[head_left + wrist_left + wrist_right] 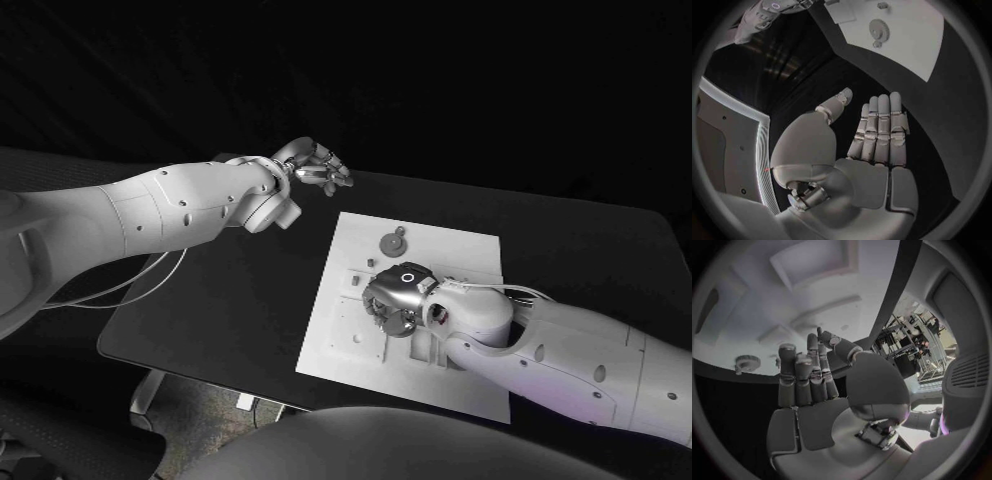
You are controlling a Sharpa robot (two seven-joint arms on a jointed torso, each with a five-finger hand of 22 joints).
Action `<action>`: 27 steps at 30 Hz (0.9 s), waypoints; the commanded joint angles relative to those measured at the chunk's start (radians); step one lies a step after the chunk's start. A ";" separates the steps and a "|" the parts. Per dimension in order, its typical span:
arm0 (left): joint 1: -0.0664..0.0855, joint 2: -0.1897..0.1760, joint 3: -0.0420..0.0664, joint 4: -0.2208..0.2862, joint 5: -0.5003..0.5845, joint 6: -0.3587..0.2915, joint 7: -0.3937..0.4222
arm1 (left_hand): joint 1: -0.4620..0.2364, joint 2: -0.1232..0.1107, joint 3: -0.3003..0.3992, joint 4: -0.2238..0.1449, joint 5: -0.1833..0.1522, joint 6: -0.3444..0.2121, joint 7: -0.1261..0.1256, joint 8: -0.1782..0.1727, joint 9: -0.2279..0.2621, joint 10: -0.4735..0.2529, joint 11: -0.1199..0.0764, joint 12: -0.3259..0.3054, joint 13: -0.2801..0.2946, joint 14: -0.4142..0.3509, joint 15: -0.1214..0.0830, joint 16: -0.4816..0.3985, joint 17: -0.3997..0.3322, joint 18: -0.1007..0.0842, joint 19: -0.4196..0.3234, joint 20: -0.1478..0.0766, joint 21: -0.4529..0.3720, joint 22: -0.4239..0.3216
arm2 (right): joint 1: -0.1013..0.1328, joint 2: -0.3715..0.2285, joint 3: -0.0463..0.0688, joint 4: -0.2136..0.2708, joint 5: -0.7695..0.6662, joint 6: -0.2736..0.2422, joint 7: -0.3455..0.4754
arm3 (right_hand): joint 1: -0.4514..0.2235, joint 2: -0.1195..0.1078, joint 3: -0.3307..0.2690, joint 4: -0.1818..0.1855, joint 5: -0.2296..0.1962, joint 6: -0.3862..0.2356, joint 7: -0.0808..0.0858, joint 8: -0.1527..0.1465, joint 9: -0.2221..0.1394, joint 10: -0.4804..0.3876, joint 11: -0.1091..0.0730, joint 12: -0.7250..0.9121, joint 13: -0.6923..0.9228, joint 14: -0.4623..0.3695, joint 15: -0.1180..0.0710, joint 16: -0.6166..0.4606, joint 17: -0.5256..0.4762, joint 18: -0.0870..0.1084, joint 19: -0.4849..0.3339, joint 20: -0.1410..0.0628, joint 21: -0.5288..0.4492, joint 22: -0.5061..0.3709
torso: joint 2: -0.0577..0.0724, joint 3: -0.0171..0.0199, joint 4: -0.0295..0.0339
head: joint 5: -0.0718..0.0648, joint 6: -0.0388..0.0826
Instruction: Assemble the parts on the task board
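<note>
Task board (469,250) laid on black tabletop (231,300); gear part (392,242) near far edge. Right hand (397,300) held over board, grip not discernible. Left hand (315,166) kept off board, fingers straight, nothing held.

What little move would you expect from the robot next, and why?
Probably the right hand lowers its fingers onto the task board to release a part: it hovers there most likely holding something, and the gear lies loose. The left hand waits off the board, open.
</note>
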 commanded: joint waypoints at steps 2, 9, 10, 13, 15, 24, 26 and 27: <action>0.002 0.002 0.001 0.002 0.006 0.001 0.005 | 0.010 -0.001 -0.005 0.003 -0.001 -0.006 -0.001 0.005 -0.001 -0.001 0.006 -0.004 -0.001 0.006 0.002 -0.004 0.002 0.014 0.004 0.001 -0.005 0.001 | -0.001 0.003 0.000 0.001 -0.014 0.006 0.004 | -0.003 0.010 0.004 -0.001 0.004 0.006 -0.001 0.003 0.001 0.004 0.001 -0.005 0.001 0.001 -0.005 -0.005 0.001 0.062 -0.001 -0.008 -0.004 0.002 | 0.000 0.0003 0.0002 | 0.000 0.000; 0.002 0.000 0.001 0.001 0.006 0.000 0.005 | 0.010 -0.001 -0.006 0.003 -0.001 -0.006 0.000 0.006 -0.001 0.000 0.006 -0.004 -0.001 0.006 0.002 -0.005 0.003 0.014 0.004 0.001 -0.005 0.001 | -0.002 -0.002 0.000 0.007 -0.012 0.012 0.005 | -0.004 0.010 0.004 -0.001 0.004 0.006 -0.001 0.003 0.001 0.004 0.001 -0.006 0.001 0.001 -0.005 -0.005 0.002 0.062 -0.002 -0.008 -0.004 0.002 | 0.000 0.0008 -0.0016 | 0.000 0.000; 0.002 0.000 0.001 0.001 0.006 0.000 0.005 | 0.010 -0.001 -0.006 0.003 -0.001 -0.006 0.000 0.006 -0.001 0.000 0.006 -0.004 -0.001 0.006 0.002 -0.005 0.003 0.014 0.004 0.001 -0.005 0.002 | -0.002 -0.003 0.000 0.008 -0.012 0.011 0.005 | -0.004 0.010 0.004 -0.001 0.004 0.006 -0.001 0.003 0.001 0.004 0.001 -0.006 0.001 0.001 -0.005 -0.005 0.002 0.062 -0.002 -0.008 -0.005 0.002 | 0.000 0.0008 -0.0012 | 0.000 0.000; 0.002 -0.001 0.001 0.001 0.006 0.000 0.005 | 0.010 -0.001 -0.006 0.003 -0.001 -0.007 0.000 0.006 -0.001 0.000 0.006 -0.005 -0.001 0.006 0.002 -0.005 0.003 0.014 0.004 0.001 -0.005 0.002 | -0.003 -0.003 0.000 0.010 -0.012 0.012 0.005 | -0.004 0.011 0.004 -0.001 0.003 0.006 0.000 0.003 0.001 0.004 0.001 -0.006 0.001 0.001 -0.005 -0.005 0.002 0.062 -0.002 -0.008 -0.005 0.002 | 0.000 0.0012 -0.0012 | 0.004 0.000; 0.002 0.000 0.001 0.001 0.006 0.000 0.005 | 0.010 -0.001 -0.006 0.003 -0.001 -0.007 0.000 0.006 -0.002 0.000 0.006 -0.005 -0.001 0.006 0.002 -0.005 0.003 0.014 0.004 0.001 -0.005 0.002 | -0.003 -0.003 0.000 0.009 -0.012 0.014 0.005 | -0.005 0.011 0.004 -0.001 0.003 0.006 0.000 0.003 0.001 0.004 0.001 -0.006 0.002 0.000 -0.005 -0.005 0.002 0.062 -0.002 -0.008 -0.005 0.002 | 0.000 0.0017 -0.0010 | 0.006 0.000; 0.002 0.001 0.001 0.001 0.006 0.001 0.005 | 0.011 -0.001 -0.005 0.003 -0.001 -0.007 0.000 0.006 -0.002 0.000 0.006 -0.006 -0.001 0.006 0.002 -0.006 0.004 0.014 0.004 0.001 -0.006 0.002 | -0.004 -0.001 0.000 0.004 -0.011 0.021 0.007 | -0.005 0.011 0.003 -0.002 0.002 0.006 0.000 0.003 0.001 0.004 0.001 -0.007 0.002 0.000 -0.005 -0.005 0.002 0.062 -0.002 -0.008 -0.005 0.002 | 0.000 0.0008 -0.0006 | 0.009 0.000; 0.002 0.001 0.001 0.001 0.006 0.001 0.006 | 0.011 -0.001 -0.005 0.004 -0.001 -0.007 0.000 0.006 -0.002 0.000 0.006 -0.006 -0.001 0.006 0.002 -0.006 0.004 0.014 0.004 0.001 -0.006 0.002 | -0.005 -0.001 0.000 0.003 -0.011 0.024 0.007 | -0.005 0.011 0.003 -0.002 0.002 0.006 -0.001 0.002 0.001 0.004 0.001 -0.007 0.002 0.000 -0.005 -0.005 0.002 0.062 -0.002 -0.008 -0.005 0.002 | 0.000 0.0005 -0.0002 | 0.008 0.000; 0.002 0.001 0.001 0.001 0.006 0.001 0.006 | 0.011 -0.001 -0.005 0.004 -0.001 -0.007 0.000 0.006 -0.002 0.000 0.006 -0.006 -0.001 0.006 0.002 -0.006 0.004 0.014 0.004 0.001 -0.006 0.002 | -0.005 -0.001 0.000 0.003 -0.011 0.024 0.007 | -0.005 0.011 0.003 -0.002 0.002 0.006 -0.001 0.002 0.001 0.004 0.001 -0.007 0.002 0.000 -0.005 -0.005 0.002 0.062 -0.002 -0.008 -0.005 0.002 | 0.000 0.0003 0.0001 | 0.005 0.000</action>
